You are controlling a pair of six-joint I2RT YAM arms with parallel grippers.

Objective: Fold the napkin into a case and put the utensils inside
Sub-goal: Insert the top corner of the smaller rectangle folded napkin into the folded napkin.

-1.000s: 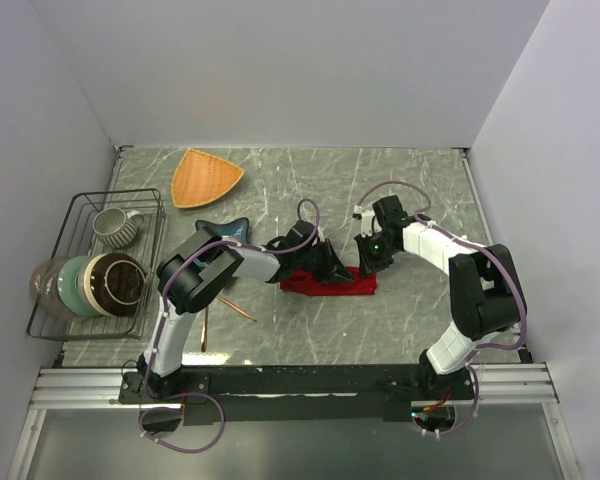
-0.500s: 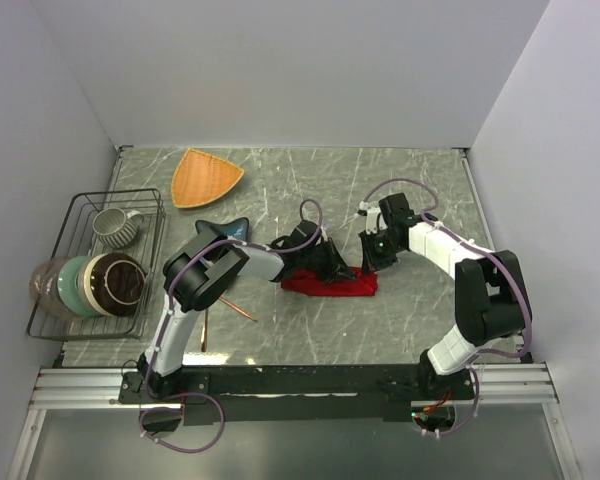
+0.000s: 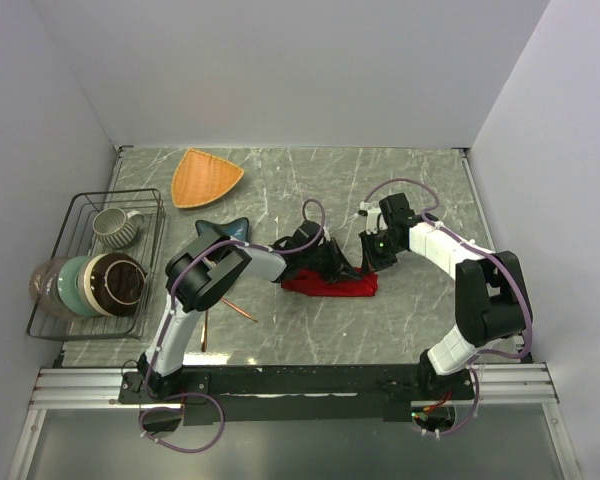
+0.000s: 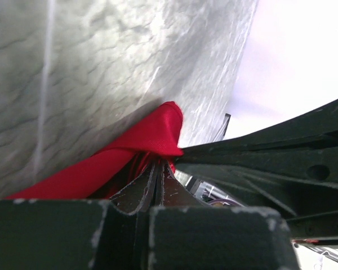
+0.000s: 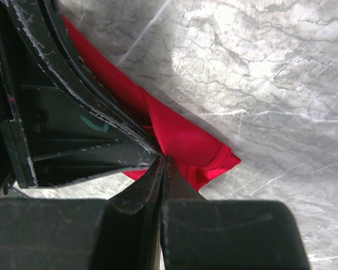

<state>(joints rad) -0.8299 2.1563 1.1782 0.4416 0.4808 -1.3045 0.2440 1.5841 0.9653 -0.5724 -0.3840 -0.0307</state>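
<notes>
The napkin [image 3: 332,286] lies bunched on the bench [image 3: 410,330], just past the blue dish [image 3: 220,232] on the side away from the rack [image 3: 80,215]. It is soft, light and limp, so I work by its edges. My left hand [image 4: 160,169] and right hand [image 5: 162,160] are both closed tight, each pinching a fold. The utensils [image 3: 238,309], thin and likely slippery, lie near the dish on my side. I judge they are clear of the fold.

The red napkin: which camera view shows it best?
The top external view: it alone shows the napkin at full length, a folded strip on the table, though small and partly covered. The right wrist view shows one hemmed corner close up; the left wrist view only a pinched fold.
</notes>
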